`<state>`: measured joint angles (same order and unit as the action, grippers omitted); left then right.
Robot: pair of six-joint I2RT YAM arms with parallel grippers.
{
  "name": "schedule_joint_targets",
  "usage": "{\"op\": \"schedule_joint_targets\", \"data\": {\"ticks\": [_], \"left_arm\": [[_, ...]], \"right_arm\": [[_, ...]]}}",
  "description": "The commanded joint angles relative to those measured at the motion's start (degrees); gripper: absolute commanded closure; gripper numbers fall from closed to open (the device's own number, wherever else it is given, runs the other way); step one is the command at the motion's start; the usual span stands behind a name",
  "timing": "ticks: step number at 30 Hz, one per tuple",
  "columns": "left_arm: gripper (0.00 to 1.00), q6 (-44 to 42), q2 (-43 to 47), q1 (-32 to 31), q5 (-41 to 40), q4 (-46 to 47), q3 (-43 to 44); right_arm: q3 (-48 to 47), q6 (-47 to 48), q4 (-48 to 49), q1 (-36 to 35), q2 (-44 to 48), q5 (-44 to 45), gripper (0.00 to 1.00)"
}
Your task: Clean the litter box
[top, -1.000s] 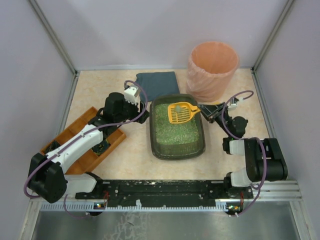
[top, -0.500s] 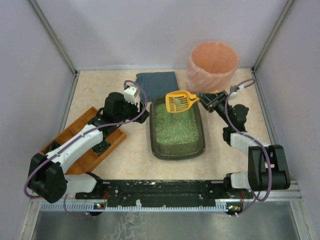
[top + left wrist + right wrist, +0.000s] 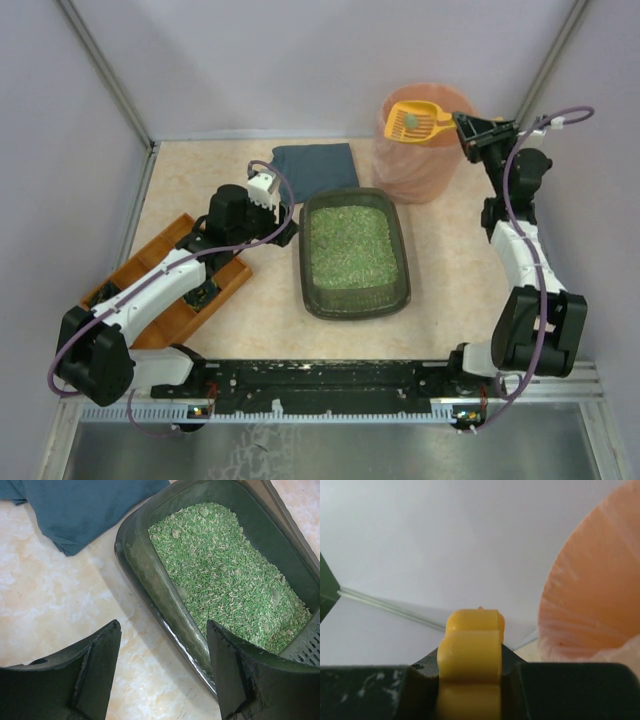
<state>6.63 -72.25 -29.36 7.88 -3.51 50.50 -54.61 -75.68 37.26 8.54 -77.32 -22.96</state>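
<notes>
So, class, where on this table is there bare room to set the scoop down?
Widest: right of the box, bordered by bin and right arm. Also the far-left corner beside the cloth. Crowded: left side, with tray and left arm.

Smooth, faintly glossy plastic litter box [image 3: 145, 570] holding rough, grainy litter [image 3: 225, 580]; the table [image 3: 50, 605] polished, with a stone look; the cloth [image 3: 85, 505] soft and matt; the tray [image 3: 178, 322] plain wood; the scoop [image 3: 415, 121] smooth plastic
</notes>
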Motion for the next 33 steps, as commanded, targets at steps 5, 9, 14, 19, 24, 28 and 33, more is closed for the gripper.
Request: {"op": "schedule_joint_targets", "data": {"ticks": [5, 9, 14, 19, 24, 28, 33], "left_arm": [[0.25, -0.3, 0.3, 0.4, -0.5, -0.7, 1.2], [0.25, -0.4, 0.1, 0.4, 0.0, -1.0, 1.4], [0.25, -0.3, -0.1, 0.4, 0.4, -1.1, 1.6], [0.25, -0.3, -0.3, 0.4, 0.7, -1.3, 1.8], [0.25, -0.3, -0.4, 0.4, 0.5, -1.6, 1.9], [0.25, -0.4, -0.4, 0.4, 0.4, -1.6, 1.9], [0.25, -0.4, -1.1, 0.4, 0.9, -1.8, 2.1]], "right_arm": [[-17.3, 13.9, -10.3, 3.4, -8.5, 6.1, 1.0], [-25.3, 23.4, -16.9, 3.4, -12.4, 7.9, 1.0], [-38.1, 39.8, -29.6, 1.5, -16.6, 10.9, 1.0], [-50.8, 57.6, -43.4, -3.9, -22.2, 18.2, 1.0], [-57.2, 66.9, -48.8, -7.9, -24.4, 24.4, 1.0], [-59.4, 69.6, -50.0, -9.1, -24.4, 26.3, 1.0], [-59.7, 68.5, -50.2, -9.7, -21.2, 22.5, 1.0]]}}
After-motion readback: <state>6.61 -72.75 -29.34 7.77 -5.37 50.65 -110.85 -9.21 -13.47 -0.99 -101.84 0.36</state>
